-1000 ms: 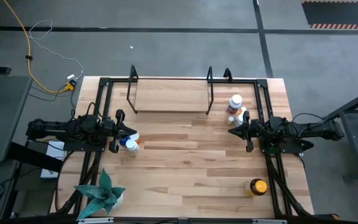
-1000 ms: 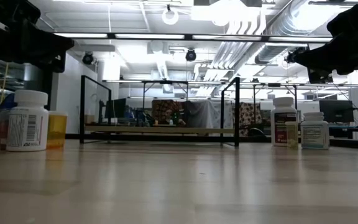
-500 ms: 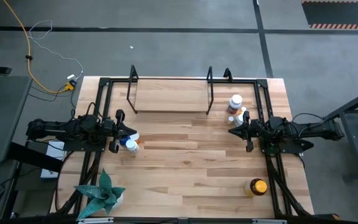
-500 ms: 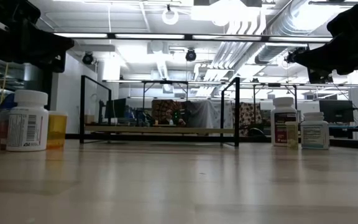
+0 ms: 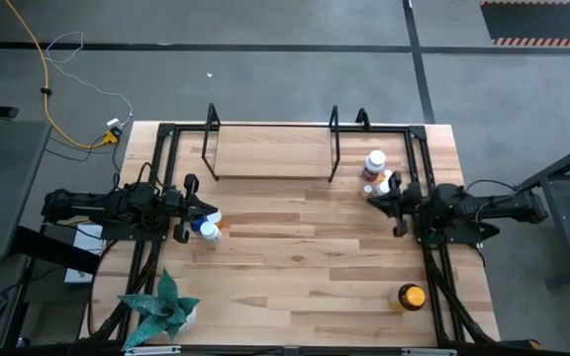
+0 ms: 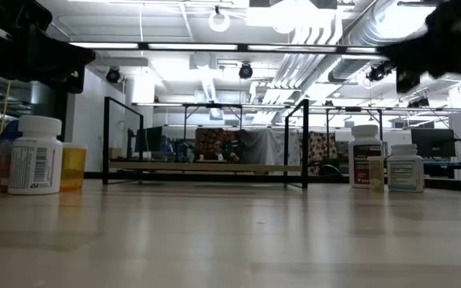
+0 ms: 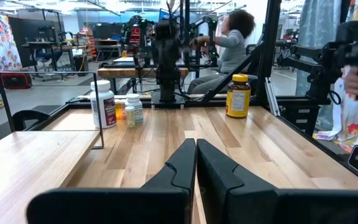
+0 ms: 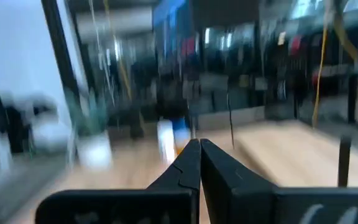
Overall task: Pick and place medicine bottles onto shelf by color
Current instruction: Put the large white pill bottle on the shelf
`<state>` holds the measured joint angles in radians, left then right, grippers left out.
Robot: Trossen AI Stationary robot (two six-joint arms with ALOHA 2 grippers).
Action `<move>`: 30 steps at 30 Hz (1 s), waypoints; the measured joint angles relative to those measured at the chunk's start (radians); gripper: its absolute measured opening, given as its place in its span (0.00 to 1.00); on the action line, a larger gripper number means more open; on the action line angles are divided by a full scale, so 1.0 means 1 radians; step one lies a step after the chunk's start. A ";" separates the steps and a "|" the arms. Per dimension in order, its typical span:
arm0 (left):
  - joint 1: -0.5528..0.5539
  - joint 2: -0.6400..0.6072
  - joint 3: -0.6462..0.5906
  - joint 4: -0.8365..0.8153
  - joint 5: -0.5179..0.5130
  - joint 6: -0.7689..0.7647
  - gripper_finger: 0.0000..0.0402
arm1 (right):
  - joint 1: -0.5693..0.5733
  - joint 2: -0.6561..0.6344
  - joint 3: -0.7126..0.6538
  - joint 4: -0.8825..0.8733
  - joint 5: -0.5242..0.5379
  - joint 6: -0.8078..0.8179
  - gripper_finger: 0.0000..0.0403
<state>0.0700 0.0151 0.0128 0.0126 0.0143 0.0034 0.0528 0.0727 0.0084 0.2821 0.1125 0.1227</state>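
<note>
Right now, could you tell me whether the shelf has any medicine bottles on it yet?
Empty. The shelf shows only its bare wooden floor from above; the nearest bottles stand on the table outside its right end.

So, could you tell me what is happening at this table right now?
Nothing is being handled yet. The shelf at the back stands without bottles. One bottle group sits right of the shelf, another by the left tool, and an amber bottle stands at the front right. Both tools are shut and hold nothing; the right tool hangs beside the right group.
</note>
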 joint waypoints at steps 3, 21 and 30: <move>0.000 0.000 0.000 0.000 0.000 0.000 0.01 | 0.000 -0.001 0.000 0.206 0.002 -0.011 0.00; 0.000 0.000 0.000 0.000 0.000 0.000 0.01 | -0.152 0.404 0.436 -0.561 0.761 0.191 0.69; 0.000 0.000 0.000 0.000 0.000 0.000 0.01 | -0.359 0.619 0.497 -0.704 0.641 0.478 0.92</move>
<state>0.0697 0.0151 0.0128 0.0128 0.0143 0.0034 -0.3065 0.6917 0.5056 -0.4221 0.7532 0.6011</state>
